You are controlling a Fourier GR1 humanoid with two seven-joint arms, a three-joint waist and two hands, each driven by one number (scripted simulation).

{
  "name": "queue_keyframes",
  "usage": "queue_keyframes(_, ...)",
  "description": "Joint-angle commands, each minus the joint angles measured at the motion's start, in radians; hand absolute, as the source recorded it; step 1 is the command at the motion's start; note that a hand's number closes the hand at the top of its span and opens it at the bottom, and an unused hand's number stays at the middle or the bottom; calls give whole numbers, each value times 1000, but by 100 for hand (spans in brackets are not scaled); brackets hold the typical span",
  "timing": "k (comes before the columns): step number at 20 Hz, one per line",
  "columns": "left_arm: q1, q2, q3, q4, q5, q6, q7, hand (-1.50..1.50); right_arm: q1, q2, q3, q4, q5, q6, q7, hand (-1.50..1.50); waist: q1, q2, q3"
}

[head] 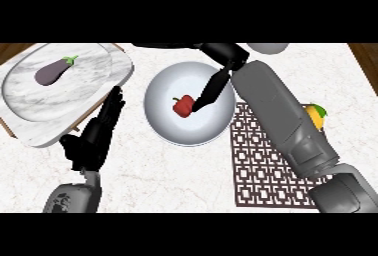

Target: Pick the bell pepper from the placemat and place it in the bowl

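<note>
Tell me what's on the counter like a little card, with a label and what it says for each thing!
bell pepper: red, lying inside the bowl
bowl: white, mid-counter, just left of the placemat
placemat: dark, patterned, partly under the right arm
right hand: above the bowl, touching the pepper
left hand: open, resting left of the bowl
eggplant: purple, on the marble tray, far left
yellow thing: half hidden behind the right forearm
</note>
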Motion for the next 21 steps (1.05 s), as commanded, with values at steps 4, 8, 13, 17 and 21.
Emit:
queue_keyframes(4,7,10,9,-4,18,-24,-14,0,-81,-93,-101,125,-86,194,49,-150,11,5,0)
queue_keyframes(8,13,-19,-29,-58,-12,9,40,0,-53,-151,-119,143,-119,306,19,-150,12,4,1)
queue_keyframes(13,-9,-8,-12,11,-4,-14,-19,0,-6,-180,-93,150,-109,362,-37,-150,32,18,1)
queue_keyframes(17,-16,-15,5,25,9,-8,-36,0,4,-252,-86,115,-124,451,-53,-150,21,16,1)
queue_keyframes(21,-17,-12,-15,27,-9,-13,-21,0,51,-218,-52,100,-110,405,-76,-150,27,18,2)
